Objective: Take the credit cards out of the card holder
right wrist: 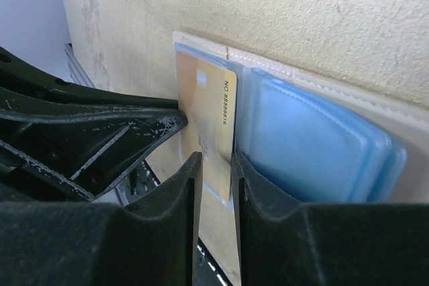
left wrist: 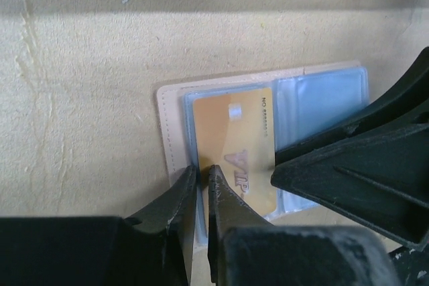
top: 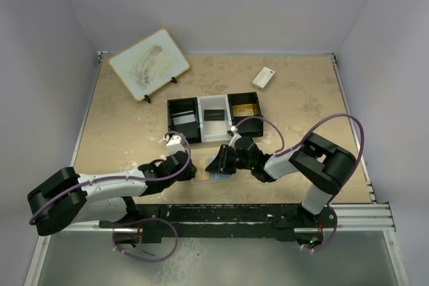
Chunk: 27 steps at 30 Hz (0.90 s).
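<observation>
I see the card holder (left wrist: 165, 125) lying open and flat near the middle of the counter's (top: 120, 132) near edge. It has a tan stitched leather rim around glossy pale blue plastic pockets. A smooth gold card (left wrist: 231, 142), embossed VIP and rounded at the corners, lies on its left half. My left gripper (left wrist: 203, 180) meets the middle of the card's left edge, its black fingers almost together. My right gripper (right wrist: 216, 165), open slightly wider, sits at the card's right edge. I cannot tell whether either actually pinches it.
</observation>
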Tool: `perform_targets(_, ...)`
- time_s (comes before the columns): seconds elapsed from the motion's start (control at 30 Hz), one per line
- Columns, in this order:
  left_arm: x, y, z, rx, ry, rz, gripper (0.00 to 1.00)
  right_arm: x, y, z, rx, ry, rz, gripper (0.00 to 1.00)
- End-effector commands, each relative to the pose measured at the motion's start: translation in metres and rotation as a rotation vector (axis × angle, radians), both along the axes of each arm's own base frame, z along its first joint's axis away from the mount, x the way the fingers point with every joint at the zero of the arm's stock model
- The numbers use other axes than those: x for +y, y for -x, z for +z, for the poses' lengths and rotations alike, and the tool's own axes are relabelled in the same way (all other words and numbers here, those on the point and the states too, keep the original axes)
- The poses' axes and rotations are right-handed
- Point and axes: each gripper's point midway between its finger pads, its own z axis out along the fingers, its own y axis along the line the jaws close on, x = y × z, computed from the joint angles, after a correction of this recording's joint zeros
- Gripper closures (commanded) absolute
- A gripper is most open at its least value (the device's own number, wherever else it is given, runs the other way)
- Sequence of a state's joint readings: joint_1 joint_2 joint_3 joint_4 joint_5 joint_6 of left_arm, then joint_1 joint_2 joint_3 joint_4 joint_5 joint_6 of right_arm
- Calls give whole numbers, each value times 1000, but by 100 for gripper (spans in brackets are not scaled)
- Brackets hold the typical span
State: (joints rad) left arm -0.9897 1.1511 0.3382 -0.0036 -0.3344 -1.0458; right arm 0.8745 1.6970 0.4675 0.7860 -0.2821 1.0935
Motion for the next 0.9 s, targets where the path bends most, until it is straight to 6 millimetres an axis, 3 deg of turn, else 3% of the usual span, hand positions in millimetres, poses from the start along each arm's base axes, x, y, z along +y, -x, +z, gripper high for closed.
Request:
perform_targets(0.0, 4, 8, -15, 39, -59, -29, 96, 4, 1, 8, 6, -41, -11, 76)
perform_targets(0.17, -1, 10, -16, 44, -59, -62, 100, 13, 2, 23, -16, -95, 28, 84)
perform_targets(0.3, -4, 11, -18, 51, -59, -75, 100, 11, -2, 25, -5, -87, -8, 86)
perform_targets(0.43, -4, 12, -18, 51, -61, -78, 100, 6, -10, 25, -13, -61, -65, 100)
perform_targets(0.6, 6, 12, -20, 46, -83, -45, 100, -9, -18, 29, -38, 7, -131, 100)
perform_targets(0.87, 7, 10, -17, 33, -77, -36, 100, -27, -8, 19, -13, 49, -146, 100)
